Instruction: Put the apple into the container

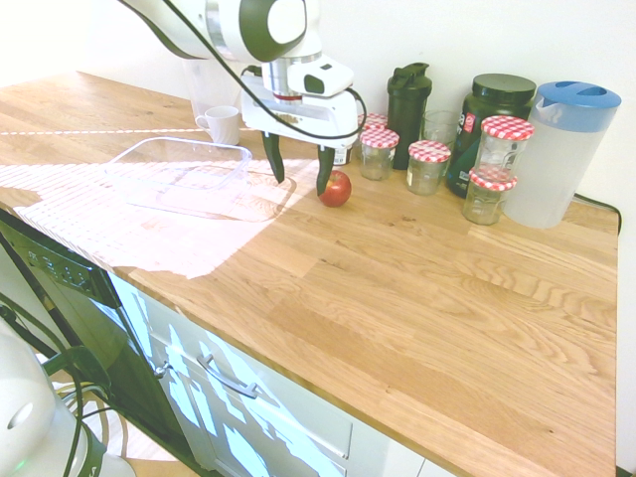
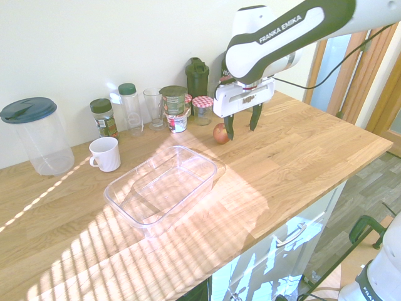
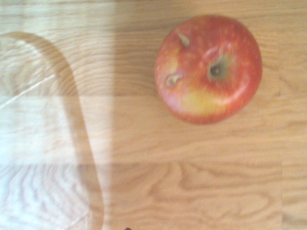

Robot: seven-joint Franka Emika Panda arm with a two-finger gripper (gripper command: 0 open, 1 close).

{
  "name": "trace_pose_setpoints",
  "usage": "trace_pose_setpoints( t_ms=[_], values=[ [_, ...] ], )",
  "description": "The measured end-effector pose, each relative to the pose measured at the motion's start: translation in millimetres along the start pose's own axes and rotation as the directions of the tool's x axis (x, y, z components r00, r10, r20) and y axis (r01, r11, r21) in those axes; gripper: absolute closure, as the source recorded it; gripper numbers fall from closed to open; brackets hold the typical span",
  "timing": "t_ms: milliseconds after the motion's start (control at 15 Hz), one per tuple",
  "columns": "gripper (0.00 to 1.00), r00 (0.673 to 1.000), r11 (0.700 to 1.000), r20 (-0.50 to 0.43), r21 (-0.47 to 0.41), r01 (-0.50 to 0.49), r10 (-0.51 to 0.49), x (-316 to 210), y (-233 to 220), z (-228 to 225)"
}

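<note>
Apple sits on the wooden counter, centre-upper area of the first exterior view, stem end up in the wrist view, red with a yellowish patch. End effector hangs just above the counter with fingers spread wide and nothing between them; one fingertip stands just beside the apple, contact cannot be confirmed. In the second exterior view the end effector appears at upper centre, the apple at its left finger. Container, clear and rectangular, lies lower left of the apple, apart from it, with nothing inside. Checked-lid jars stand at the wall behind.
</note>
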State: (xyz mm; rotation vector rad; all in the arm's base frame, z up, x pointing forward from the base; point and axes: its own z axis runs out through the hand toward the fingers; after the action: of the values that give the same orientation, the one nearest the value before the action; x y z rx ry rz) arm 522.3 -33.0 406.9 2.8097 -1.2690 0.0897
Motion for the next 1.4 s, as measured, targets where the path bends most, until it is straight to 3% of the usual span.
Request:
trace_pose_setpoints(
  t_ms=[533, 600, 1400],
  values=[
    [0.00, 0.987, 0.987, 0.014, 0.014, 0.158, -0.158, 46, -47, 37],
    [1.00, 0.985, 0.985, 0.026, 0.027, 0.172, -0.173, 47, -49, 40],
    [1.00, 0.980, 0.980, 0.040, 0.043, 0.193, -0.194, 46, -67, 58]
  ],
)
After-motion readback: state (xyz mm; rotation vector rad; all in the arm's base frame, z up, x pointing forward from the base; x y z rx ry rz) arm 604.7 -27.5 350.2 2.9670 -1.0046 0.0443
